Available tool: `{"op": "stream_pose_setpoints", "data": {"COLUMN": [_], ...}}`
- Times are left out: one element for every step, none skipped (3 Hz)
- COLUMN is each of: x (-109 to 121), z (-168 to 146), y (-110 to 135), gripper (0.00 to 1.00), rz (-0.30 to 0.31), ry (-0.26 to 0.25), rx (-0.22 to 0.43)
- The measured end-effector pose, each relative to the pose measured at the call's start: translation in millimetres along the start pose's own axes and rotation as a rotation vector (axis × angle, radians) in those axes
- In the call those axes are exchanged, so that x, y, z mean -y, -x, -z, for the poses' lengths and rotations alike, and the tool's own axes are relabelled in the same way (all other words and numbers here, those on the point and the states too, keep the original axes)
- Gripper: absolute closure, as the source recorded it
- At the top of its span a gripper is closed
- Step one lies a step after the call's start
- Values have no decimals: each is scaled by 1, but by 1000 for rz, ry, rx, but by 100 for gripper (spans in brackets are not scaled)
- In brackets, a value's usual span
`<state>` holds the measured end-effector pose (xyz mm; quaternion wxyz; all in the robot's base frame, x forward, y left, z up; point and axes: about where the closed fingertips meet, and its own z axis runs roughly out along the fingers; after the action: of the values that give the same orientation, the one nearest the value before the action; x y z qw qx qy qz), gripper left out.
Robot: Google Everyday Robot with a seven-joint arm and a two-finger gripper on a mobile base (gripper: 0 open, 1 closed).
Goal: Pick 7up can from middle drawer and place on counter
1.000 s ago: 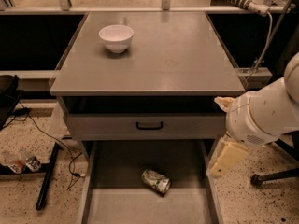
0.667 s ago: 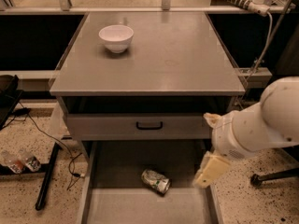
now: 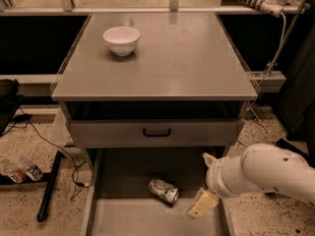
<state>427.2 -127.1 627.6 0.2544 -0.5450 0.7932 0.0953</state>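
Observation:
The 7up can [image 3: 164, 191], silvery with green markings and dented, lies on its side on the grey floor of the open middle drawer [image 3: 123, 215]. My gripper [image 3: 203, 204] hangs over the drawer's right part, a little to the right of the can and apart from it, on the end of the white arm [image 3: 266, 177] that comes in from the right. The counter [image 3: 172, 58] is the wide grey cabinet top above.
A white bowl [image 3: 121, 40] stands at the counter's back left. A closed grey drawer front with a black handle [image 3: 156, 132] sits above the open drawer. Cables and small bottles [image 3: 19, 170] lie on the speckled floor at left. A white hose [image 3: 256, 1] runs at the upper right.
The arm and gripper have moved down and to the left, over the drawer's right part and closer to the can. The can and bowl have not moved.

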Motion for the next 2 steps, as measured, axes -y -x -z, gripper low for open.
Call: {"op": "stream_pose_setpoints", "data": {"x": [15, 15], "z": [-54, -55], "y": [-14, -13], "gripper": [0, 0], "rz": [-26, -26], "ry": [-46, -45], "rx": [31, 31]}}
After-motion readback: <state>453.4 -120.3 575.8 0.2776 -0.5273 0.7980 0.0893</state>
